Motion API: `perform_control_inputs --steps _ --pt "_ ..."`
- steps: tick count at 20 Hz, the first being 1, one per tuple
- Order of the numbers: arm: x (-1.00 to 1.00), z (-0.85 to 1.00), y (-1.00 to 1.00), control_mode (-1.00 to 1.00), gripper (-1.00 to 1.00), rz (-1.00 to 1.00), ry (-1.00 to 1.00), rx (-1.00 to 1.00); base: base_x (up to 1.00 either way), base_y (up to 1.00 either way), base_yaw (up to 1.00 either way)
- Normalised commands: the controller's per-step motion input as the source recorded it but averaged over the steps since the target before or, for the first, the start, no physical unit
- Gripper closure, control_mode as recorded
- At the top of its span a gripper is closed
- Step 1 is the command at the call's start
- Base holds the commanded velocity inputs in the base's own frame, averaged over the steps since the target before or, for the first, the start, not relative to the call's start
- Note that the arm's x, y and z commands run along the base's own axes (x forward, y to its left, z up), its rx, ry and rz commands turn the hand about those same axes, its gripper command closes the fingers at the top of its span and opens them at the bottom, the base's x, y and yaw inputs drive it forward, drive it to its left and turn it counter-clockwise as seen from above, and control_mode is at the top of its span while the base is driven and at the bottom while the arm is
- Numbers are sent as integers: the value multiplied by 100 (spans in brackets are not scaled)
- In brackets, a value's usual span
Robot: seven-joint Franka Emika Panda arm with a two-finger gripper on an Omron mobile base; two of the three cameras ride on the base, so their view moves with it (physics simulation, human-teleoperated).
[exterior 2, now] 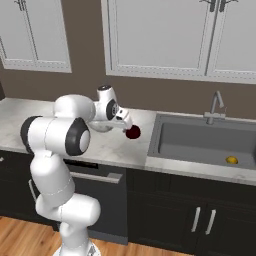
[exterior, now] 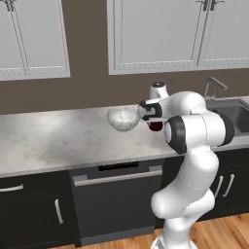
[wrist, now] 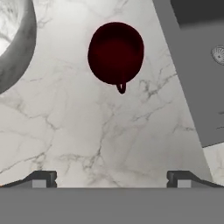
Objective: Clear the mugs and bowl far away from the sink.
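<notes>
A dark red mug [wrist: 116, 52] stands upright on the marble counter [wrist: 109, 131], its handle [wrist: 121, 87] turned toward my hand. My gripper [wrist: 111, 179] hovers above the counter just short of the mug, open, with nothing between its fingertips [wrist: 43, 178]. The white-grey marbled bowl [exterior: 122, 118] sits to the left of the mug, a small gap between them. In the right base view the mug [exterior 2: 133, 132] stands close to the left edge of the sink [exterior 2: 210, 140], and my gripper [exterior 2: 128, 124] hangs just above and left of it.
The dark grey sink basin has a gooseneck faucet [exterior 2: 216, 107] at its back and a small yellow thing [exterior 2: 231, 160] inside. The counter [exterior: 53, 141] stretches far to the left of the bowl. Wall cabinets hang above, and a dishwasher front [exterior: 116, 194] is below.
</notes>
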Motion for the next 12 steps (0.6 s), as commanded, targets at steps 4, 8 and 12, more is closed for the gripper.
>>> perform_control_inputs --steps 4,8,12 --pt "0 -15 -19 -100 -100 -19 -8 8 0 0 0" --pt "11 -20 -22 -100 -100 -13 -8 9 0 0 0" --pt "21 -30 -19 -100 -100 -4 -4 9 0 0 0"
